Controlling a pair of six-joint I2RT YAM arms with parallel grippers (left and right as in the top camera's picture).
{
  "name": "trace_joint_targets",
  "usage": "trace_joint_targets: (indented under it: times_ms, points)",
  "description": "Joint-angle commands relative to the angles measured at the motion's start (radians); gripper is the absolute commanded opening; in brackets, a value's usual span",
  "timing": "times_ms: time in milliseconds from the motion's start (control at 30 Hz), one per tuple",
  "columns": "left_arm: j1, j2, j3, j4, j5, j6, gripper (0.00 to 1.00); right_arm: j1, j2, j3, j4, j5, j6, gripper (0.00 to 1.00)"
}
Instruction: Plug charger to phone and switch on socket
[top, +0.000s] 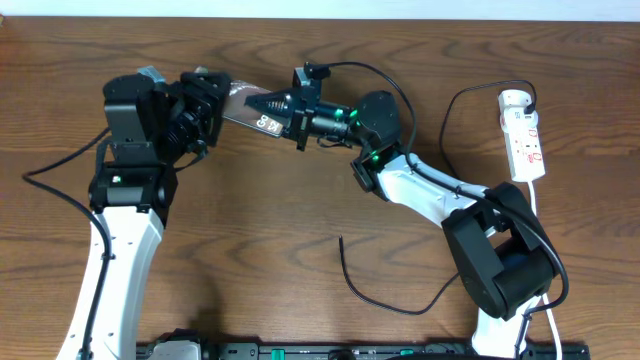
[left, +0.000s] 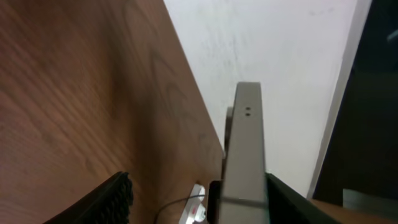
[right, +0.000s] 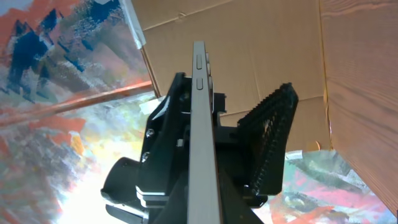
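The phone (top: 245, 108) is held flat in the air above the far left of the table, between my two grippers. My right gripper (top: 272, 104) is shut on its right end. In the right wrist view the phone's thin grey edge (right: 200, 112) runs up from my jaws (right: 205, 208). My left gripper (top: 210, 98) is open around its left end. In the left wrist view the phone (left: 249, 143) lies against one finger and the other finger stands well apart (left: 198, 182). The charger (top: 352, 285) lies loose on the table, its free tip pointing up. The socket (top: 524, 140) lies far right, also visible in the left wrist view (left: 196, 211).
The charger's cable loops from the socket's top end behind my right arm (top: 430, 195). The white cord (top: 538, 215) runs down the right edge. My left arm's base (top: 125, 190) stands at the left. A painted board and cardboard show in the right wrist view.
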Motion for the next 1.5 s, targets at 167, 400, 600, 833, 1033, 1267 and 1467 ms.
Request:
trace_joint_targets:
  times_ms: [167, 400, 600, 833, 1033, 1267, 1467]
  points:
    - [0.004, -0.005, 0.000, 0.036, 0.038, 0.011, 0.60, 0.002, -0.011, 0.013, 0.019, 0.003, 0.011, 0.01]
    - [0.004, -0.005, 0.000, 0.036, 0.035, 0.011, 0.40, 0.002, -0.011, 0.013, 0.019, -0.004, 0.011, 0.01]
    - [0.004, -0.005, 0.000, 0.036, 0.035, 0.010, 0.28, 0.003, -0.011, 0.013, 0.020, -0.008, 0.011, 0.01]
    - [0.004, -0.005, 0.000, 0.044, 0.035, -0.001, 0.20, 0.004, -0.011, 0.013, 0.019, -0.019, 0.011, 0.01]
    - [0.004, -0.005, 0.000, 0.077, 0.035, -0.013, 0.20, 0.004, -0.011, 0.013, 0.020, -0.019, 0.011, 0.01]
    - [0.004, -0.005, 0.000, 0.091, 0.036, -0.013, 0.19, 0.004, -0.011, 0.013, 0.019, -0.018, 0.011, 0.01]
    - [0.004, -0.005, 0.000, 0.130, 0.056, -0.016, 0.19, 0.004, -0.011, 0.013, 0.019, -0.011, 0.011, 0.01]
